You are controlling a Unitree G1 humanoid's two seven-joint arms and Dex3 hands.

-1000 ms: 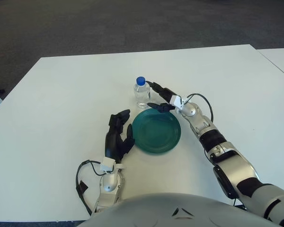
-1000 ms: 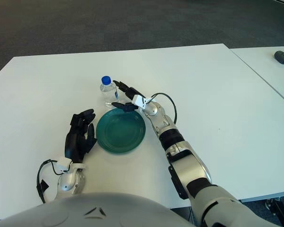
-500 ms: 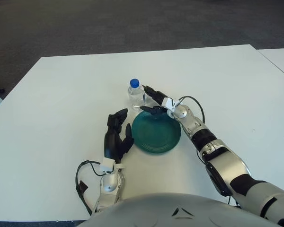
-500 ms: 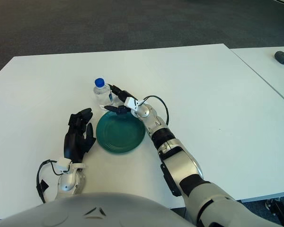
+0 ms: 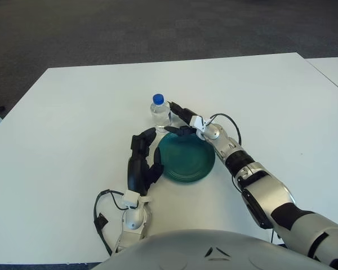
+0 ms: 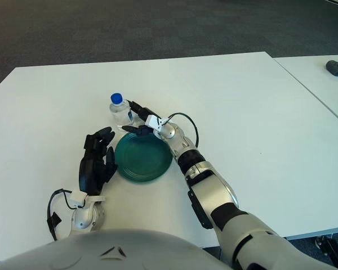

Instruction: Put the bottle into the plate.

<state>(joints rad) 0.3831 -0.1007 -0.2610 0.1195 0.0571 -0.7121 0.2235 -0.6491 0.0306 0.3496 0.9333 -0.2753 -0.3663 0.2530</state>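
The bottle (image 5: 160, 112) stands upright on the white table (image 5: 73, 112), just behind the green plate's (image 5: 187, 159) far-left rim, a little further left than half a second ago. The right hand (image 5: 180, 121) has followed it, fingers spread around its right side, apparently touching without clasping. The left hand (image 5: 143, 163), fingers relaxed and empty, has risen slightly and edged right beside the plate's left edge.

I see a small clear bottle (image 5: 160, 112) with a blue cap, upright mid-table, just beyond the far-left rim of the round teal plate (image 5: 186, 157).
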